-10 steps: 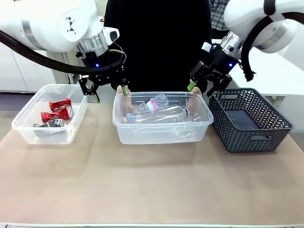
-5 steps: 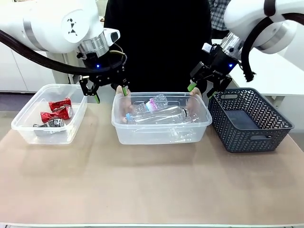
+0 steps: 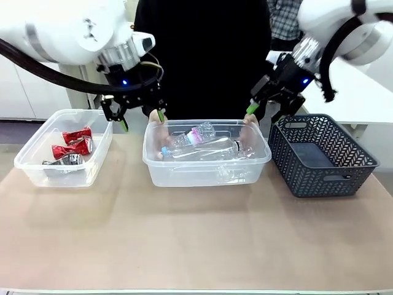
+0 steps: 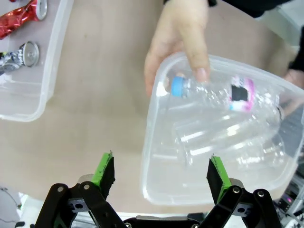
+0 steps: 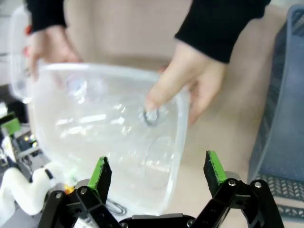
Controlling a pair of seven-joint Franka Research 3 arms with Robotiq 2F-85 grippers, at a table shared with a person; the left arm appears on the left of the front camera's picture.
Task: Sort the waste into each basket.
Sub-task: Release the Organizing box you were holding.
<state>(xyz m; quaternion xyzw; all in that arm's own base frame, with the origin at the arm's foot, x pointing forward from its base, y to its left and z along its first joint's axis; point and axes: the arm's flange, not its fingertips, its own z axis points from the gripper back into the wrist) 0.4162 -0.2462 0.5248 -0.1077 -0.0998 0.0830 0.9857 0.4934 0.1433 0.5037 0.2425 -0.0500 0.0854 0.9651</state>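
Place: a robot lab or test room.
Arms: two white robot arms [image 3: 61, 31] hang over the surface [image 3: 196, 239], cables trailing.
Surface: plain tan top, staged with clear tubs [image 3: 207, 163] and a grey basket [image 3: 322, 153].
Behind the surface: a person in black, white cabinets, another white bench.
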